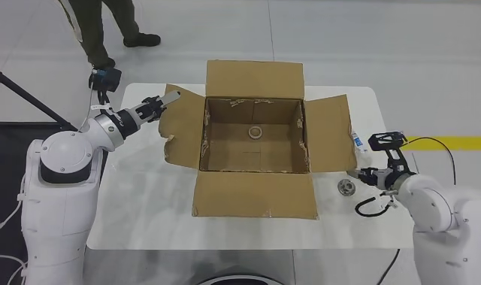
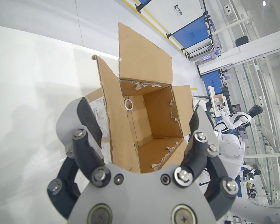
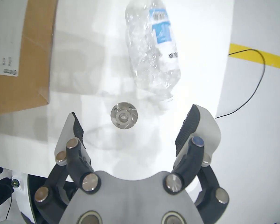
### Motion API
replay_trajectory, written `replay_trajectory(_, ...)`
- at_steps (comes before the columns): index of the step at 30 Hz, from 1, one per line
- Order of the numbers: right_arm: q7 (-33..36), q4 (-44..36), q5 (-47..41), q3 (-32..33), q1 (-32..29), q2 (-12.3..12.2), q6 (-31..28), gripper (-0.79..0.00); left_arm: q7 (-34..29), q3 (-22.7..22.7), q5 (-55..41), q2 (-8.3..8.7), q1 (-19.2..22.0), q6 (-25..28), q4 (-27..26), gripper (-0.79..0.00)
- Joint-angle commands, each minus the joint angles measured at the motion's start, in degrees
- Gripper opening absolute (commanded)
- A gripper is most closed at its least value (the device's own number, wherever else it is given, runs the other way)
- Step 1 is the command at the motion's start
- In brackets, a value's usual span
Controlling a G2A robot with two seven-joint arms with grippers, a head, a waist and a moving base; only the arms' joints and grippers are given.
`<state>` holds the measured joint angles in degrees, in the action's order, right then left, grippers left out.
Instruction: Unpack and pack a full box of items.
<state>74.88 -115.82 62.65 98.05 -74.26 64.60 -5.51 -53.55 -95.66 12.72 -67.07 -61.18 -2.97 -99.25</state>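
Observation:
An open cardboard box (image 1: 255,181) stands in the middle of the white table with all its flaps folded out. A pale ring (image 1: 255,131) lies on its floor near the far wall, also seen as the ring (image 2: 128,104) past the box's side flap (image 2: 112,117). My left gripper (image 1: 167,98) (image 2: 140,115) is open, empty, and just outside that flap. My right gripper (image 1: 364,174) (image 3: 133,117) is open over the table right of the box. A round metal flange (image 1: 346,186) (image 3: 124,115) lies just below and ahead of it. Beyond it lies a clear bottle (image 3: 151,50) on its side.
The table edge (image 1: 379,210) runs close by my right arm, with a black cable (image 3: 259,71) hanging off past it. The box's right flap (image 3: 23,47) with a white label lies near the flange. Bare table (image 1: 135,210) stretches left of the box.

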Motion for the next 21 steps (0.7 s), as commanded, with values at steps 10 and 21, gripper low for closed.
replay_trajectory(10,1.83,-13.76,3.17,-8.96,14.05,-0.61,-2.58,-0.095,0.0,0.0,0.0,0.0,0.0,0.0,0.0,0.0)
replay_trajectory(21,-0.69,-0.08,-2.04,-32.23,34.91,2.06,-0.56,-0.785,0.0,0.0,0.0,0.0,0.0,0.0,0.0,0.0)
